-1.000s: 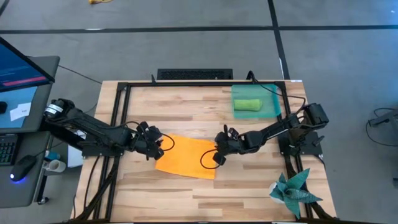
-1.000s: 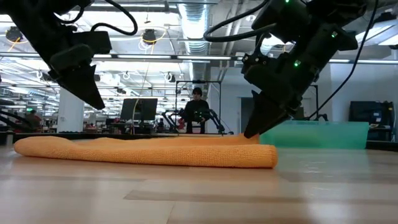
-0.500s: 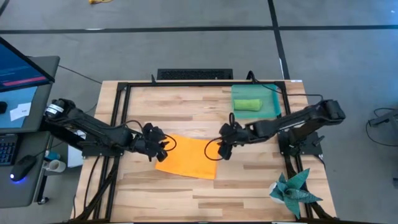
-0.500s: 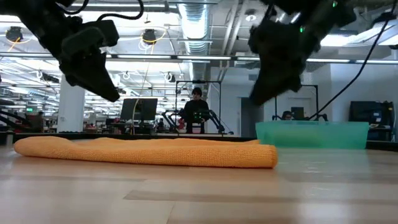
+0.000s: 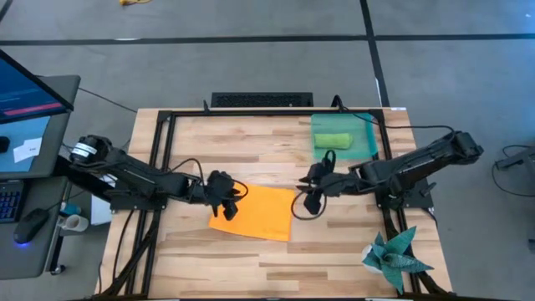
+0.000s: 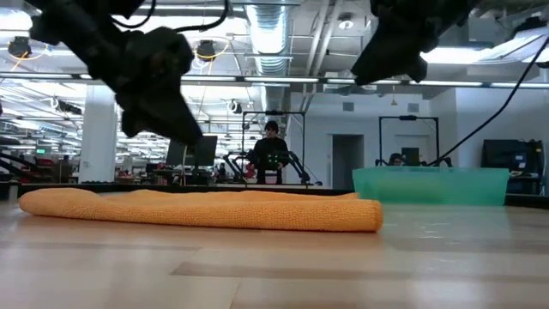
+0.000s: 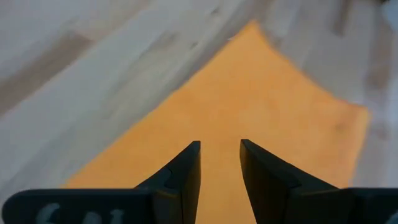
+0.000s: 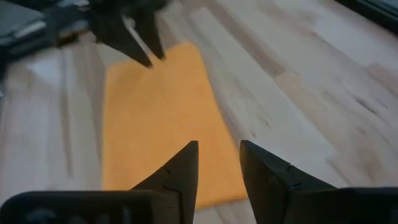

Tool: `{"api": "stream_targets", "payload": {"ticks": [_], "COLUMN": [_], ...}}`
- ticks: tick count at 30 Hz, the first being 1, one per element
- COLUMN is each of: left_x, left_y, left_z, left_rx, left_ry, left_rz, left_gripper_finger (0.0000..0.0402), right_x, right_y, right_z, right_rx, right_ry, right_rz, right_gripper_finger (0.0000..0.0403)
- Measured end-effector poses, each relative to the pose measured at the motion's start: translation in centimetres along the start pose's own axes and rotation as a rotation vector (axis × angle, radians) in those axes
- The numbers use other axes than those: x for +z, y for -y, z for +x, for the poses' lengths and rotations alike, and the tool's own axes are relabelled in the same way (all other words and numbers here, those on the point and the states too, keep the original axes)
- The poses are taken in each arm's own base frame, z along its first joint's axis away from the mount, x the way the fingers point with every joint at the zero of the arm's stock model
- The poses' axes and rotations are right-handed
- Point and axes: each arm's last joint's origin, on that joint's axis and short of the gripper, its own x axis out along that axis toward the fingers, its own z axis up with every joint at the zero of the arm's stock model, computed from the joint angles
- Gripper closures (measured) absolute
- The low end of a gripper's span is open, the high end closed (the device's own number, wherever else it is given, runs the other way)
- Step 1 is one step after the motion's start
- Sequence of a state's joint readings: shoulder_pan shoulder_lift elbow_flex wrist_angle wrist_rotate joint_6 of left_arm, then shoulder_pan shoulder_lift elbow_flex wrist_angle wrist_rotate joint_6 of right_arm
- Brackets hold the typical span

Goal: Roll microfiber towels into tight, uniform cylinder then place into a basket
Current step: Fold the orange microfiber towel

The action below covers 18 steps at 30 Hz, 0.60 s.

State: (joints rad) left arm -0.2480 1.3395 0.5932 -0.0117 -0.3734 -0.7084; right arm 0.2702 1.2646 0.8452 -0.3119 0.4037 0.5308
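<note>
The orange towel [image 5: 255, 213] lies flat on the wooden table, near its middle; it also shows in the low view [image 6: 206, 209]. The lime green towel [image 5: 333, 140] lies rolled up inside the teal basket [image 5: 366, 134] at the far right. My left gripper [image 5: 227, 201] hovers open over the orange towel's left part [image 7: 249, 99], touching nothing. My right gripper [image 5: 309, 201] is open and raised above the towel's right edge [image 8: 161, 112]; in the low view [image 6: 382, 60] it stands well clear of the cloth.
A dark teal spiky plant stands at the table's near right corner. A black frame [image 5: 163, 125] runs around the table top. Bare wood lies on the near and far sides of the orange towel. A person [image 6: 271, 154] stands far behind the table.
My right gripper has lifted off the orange towel's right edge and gone up and a little toward the table's right edge. My left gripper has gone toward the right, over the towel's left part. The towel lies still.
</note>
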Motion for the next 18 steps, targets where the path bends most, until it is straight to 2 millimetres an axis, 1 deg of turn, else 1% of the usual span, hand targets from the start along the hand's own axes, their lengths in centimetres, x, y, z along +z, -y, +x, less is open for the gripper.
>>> {"api": "stream_targets", "payload": {"ticks": [3,6,9,12,18], "left_x": [0.8,0.9,0.3,-0.8,-2.4], "left_y": [0.4,0.6,0.6,0.5,0.6], "left_z": [0.8,1.7,2.9,4.2,6.7], "left_rx": [-0.057,-0.046,-0.025,-0.026,-0.094], "left_ry": [0.018,0.011,-0.033,-0.092,-0.172], "left_rz": [0.013,0.019,0.035,0.05,0.05], "left_gripper_finger": [0.0299,0.0299,0.0299,0.0299,0.0299], "right_x": [-0.3,-0.5,-0.5,-0.2,0.3], "right_y": [-0.6,-0.9,-0.7,-0.1,0.6], "right_z": [0.6,1.2,1.9,2.3,2.5], "right_rx": [0.01,0.009,-0.007,-0.025,-0.045], "right_ry": [-0.006,-0.004,-0.011,-0.009,0.003], "right_rz": [-0.012,-0.011,-0.019,-0.005,0.018], "right_gripper_finger": [0.0266,0.0266,0.0265,0.0265,0.0265]}}
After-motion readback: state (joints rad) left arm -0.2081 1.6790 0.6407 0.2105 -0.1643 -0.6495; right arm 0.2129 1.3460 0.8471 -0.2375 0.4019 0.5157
